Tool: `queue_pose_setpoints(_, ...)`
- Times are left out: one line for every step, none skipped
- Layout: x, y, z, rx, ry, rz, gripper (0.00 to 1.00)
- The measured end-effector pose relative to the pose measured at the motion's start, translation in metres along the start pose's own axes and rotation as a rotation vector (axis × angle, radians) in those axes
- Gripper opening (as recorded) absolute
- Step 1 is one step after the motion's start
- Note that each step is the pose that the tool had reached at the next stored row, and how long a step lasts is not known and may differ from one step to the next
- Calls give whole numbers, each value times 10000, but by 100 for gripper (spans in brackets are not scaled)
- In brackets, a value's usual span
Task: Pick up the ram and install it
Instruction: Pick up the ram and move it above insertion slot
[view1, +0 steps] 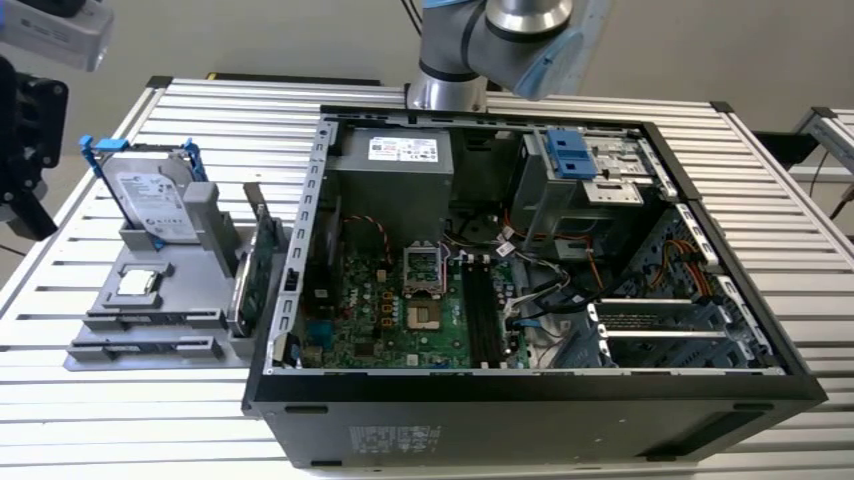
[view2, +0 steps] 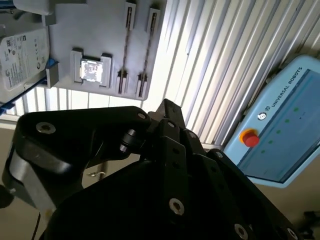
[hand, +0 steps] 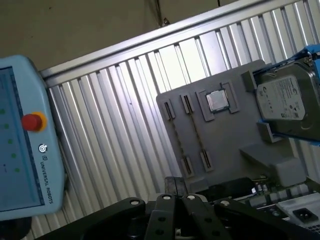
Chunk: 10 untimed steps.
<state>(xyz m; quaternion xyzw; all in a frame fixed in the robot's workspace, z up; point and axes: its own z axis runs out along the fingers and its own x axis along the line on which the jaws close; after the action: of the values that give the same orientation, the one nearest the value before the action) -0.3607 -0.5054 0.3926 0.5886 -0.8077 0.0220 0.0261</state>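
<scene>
The ram is in view. My gripper (view1: 30, 215) hangs dark at the exterior view's left edge, beyond the table's side and apart from the grey parts holder (view1: 187, 300). In both wrist views its fingers (hand: 175, 186) meet with nothing showing between them, and their tips (view2: 167, 107) point toward the holder (hand: 225, 140). The holder's two long narrow slots (hand: 186, 132) each hold a ram stick. The open computer case (view1: 534, 250) lies on the table with its motherboard (view1: 400, 310) and dark memory slots (view1: 483, 310) exposed.
On the holder stand a hard drive (view1: 150, 205) in a blue frame, a small silver processor chip (view1: 140, 283) and a tall green card (view1: 263, 260) beside the case wall. A light-blue teach pendant (hand: 22, 145) with a red button lies off the table's edge.
</scene>
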Motion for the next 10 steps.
queue_pose_setpoints(0, 0, 0, 10, 14, -76, 0)
queue_pose_setpoints(0, 0, 0, 19, 25, -153, 0)
queue_pose_setpoints(1, 0, 0, 25, 29, -232, 0)
queue_pose_setpoints(0, 0, 0, 30, 29, -306, 0)
queue_pose_setpoints(0, 1, 0, 36, 29, -385, 0)
queue_pose_setpoints(-1, 1, 0, 41, 23, -476, 0)
queue_pose_setpoints(-1, 1, -1, 43, 12, -570, 0)
queue_pose_setpoints(-2, 1, -2, 44, -8, -673, 0)
queue_pose_setpoints(-2, 2, -1, 44, -36, -778, 0)
queue_pose_setpoints(-2, 2, 0, 44, -68, -894, 0)
